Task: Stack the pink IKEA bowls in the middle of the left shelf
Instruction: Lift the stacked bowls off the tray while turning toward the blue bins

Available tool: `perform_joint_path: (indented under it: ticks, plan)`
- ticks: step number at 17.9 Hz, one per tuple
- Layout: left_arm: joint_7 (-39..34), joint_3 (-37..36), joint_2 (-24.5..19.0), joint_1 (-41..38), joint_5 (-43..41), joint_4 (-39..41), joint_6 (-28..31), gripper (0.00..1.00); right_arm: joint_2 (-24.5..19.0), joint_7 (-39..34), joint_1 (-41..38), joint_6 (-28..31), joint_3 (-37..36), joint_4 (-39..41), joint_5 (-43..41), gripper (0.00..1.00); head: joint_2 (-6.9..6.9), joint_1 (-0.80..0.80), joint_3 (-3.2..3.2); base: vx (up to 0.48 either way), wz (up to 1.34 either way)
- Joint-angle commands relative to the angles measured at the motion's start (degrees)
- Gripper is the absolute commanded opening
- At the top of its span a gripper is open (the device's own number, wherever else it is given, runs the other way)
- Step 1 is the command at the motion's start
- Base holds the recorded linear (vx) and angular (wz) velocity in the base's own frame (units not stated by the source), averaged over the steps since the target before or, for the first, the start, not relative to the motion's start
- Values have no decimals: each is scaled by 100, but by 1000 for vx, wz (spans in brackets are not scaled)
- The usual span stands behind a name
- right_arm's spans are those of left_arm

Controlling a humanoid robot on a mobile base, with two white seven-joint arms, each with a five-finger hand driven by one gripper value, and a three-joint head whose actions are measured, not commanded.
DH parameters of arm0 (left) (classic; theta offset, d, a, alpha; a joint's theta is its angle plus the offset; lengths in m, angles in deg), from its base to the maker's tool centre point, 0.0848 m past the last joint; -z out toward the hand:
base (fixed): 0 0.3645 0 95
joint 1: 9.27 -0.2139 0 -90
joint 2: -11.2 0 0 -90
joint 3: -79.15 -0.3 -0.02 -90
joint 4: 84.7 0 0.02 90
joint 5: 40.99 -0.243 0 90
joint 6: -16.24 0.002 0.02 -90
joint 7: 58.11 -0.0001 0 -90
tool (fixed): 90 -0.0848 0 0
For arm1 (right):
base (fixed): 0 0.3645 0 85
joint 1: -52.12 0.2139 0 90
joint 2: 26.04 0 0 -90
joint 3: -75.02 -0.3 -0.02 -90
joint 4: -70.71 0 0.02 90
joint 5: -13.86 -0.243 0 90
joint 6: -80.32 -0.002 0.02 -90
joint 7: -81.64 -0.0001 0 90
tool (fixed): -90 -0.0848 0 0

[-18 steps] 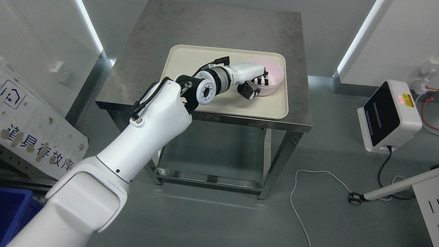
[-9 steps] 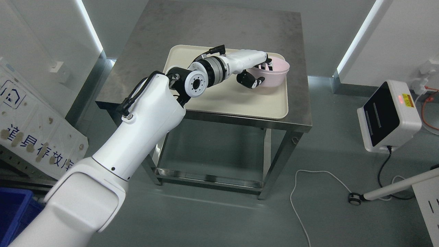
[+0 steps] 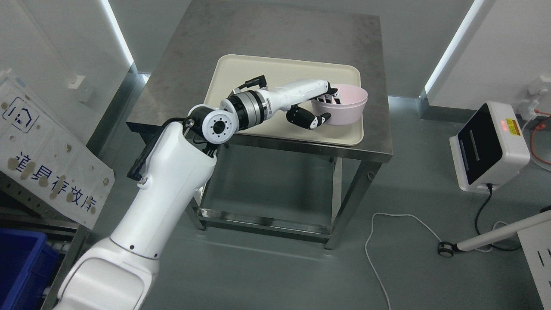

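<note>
We see the left hand (image 3: 320, 105) clamped on the rim of a pale pink round plastic bowl (image 3: 344, 105): the fingers (image 3: 332, 98) reach over the near-left rim into the bowl, and the dark thumb (image 3: 308, 118) presses against the outer wall from below. The bowl sits tilted, its open side turned toward the back, and it appears lifted off the surface beneath, though we cannot confirm a gap. It hangs over the right part of a cream rectangular plastic tray (image 3: 258, 71), close to the tray's right edge. The tray lies on a square brushed-steel tabletop (image 3: 198, 51), toward the tabletop's front-right corner, with its front edge near the tabletop's front edge. The white left arm (image 3: 172, 172) enters from the lower left and extends across the tray's front-left portion. We note a white box-shaped device with a black front panel (image 3: 488, 146) on the floor, well apart to the right of the tabletop.
</note>
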Motion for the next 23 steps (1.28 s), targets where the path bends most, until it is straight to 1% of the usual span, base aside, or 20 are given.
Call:
perform_joint_path:
  ticks: [1,3,6,9,14,20,23]
  plan:
    - [48,1503,-100,-1086,12,2026,-629,1,100,1,-169,-2,-62,193,-413,100,0,0,0,-80,34]
    - [48,1714,-100,-1245,12,2079,-1078,1,100,1,-169,-2,-62,193,-413,100,0,0,0,-111,70]
    - [48,2092,-100,-1386,47,2079,-1597,1,100,1,-169,7,-62,193,-413,100,0,0,0,-183,141]
    - [48,2190,-100,-1596,74,2079,-2090,2,100,1,-169,7,-62,193,-413,100,0,0,0,-210,196]
    - [56,2190,-100,-1851,100,2088,-2556,2,100,1,-169,7,-62,193,-413,100,0,0,0,-188,87]
    - [56,2269,-100,-2176,205,2097,-2723,3,100,1,-169,7,-62,193,-413,100,0,0,0,-214,161]
    - [56,2330,-100,-2239,285,2097,-2952,2,100,1,-169,-2,-62,193,-422,100,0,0,0,-243,392]
